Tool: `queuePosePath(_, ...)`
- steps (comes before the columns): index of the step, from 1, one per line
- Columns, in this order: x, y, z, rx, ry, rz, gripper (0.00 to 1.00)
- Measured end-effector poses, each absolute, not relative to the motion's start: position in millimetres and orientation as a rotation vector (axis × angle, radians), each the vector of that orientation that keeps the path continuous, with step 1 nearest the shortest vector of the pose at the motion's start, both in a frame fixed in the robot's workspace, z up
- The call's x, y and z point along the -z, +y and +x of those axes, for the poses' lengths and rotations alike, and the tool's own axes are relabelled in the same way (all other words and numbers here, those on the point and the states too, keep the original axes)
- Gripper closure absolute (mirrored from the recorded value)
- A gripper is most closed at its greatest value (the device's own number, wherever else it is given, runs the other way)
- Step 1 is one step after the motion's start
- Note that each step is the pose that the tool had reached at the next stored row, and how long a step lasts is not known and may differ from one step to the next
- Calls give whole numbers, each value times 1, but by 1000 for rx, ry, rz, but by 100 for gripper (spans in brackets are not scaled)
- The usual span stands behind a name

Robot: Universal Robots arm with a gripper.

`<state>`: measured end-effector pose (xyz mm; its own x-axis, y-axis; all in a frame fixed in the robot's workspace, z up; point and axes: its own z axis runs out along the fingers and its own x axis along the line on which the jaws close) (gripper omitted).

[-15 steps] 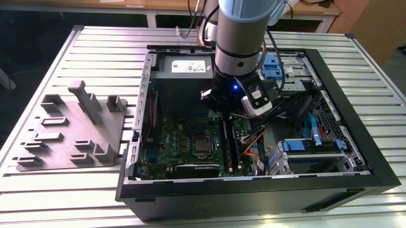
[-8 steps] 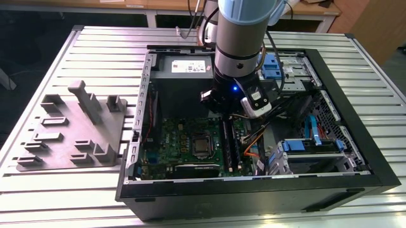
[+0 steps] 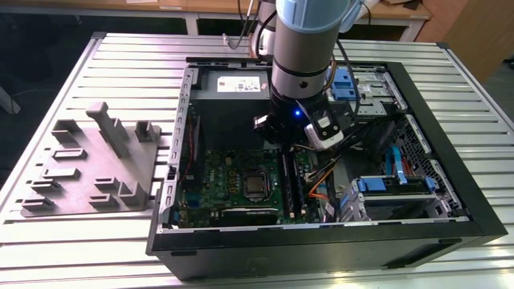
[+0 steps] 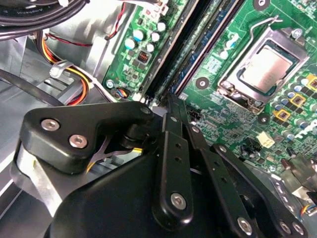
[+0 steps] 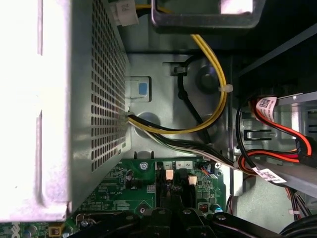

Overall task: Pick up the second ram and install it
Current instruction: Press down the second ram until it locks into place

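My gripper (image 3: pixel 287 144) is down inside the open computer case, over the end of the long black memory slots (image 3: pixel 289 180) nearest the grey power-supply box (image 3: pixel 233 84). In the second wrist view its fingers (image 4: pixel 167 106) are drawn together into a point at the end of those slots (image 4: pixel 185 54), with nothing showing between them. A thin dark blue-green edge, the second ram (image 4: pixel 198 52), runs along the slots, standing on edge. The first wrist view has the slot ends with their pale latches (image 5: pixel 169 174) just beyond the gripper (image 5: pixel 171 215).
The grey holder tray (image 3: pixel 88 162) lies on the slatted table at the exterior view's left. The processor socket (image 4: pixel 262 64) sits beside the slots. Yellow and red cables (image 5: pixel 218 94) run near the power-supply box. Drive cages with blue clips (image 3: pixel 393 186) fill the case's right side.
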<state>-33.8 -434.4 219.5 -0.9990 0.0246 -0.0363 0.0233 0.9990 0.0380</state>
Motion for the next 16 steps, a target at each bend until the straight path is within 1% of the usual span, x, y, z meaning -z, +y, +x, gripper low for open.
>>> queuePosePath(16, -216, -434, -34, -59, 3104, 37, 90)
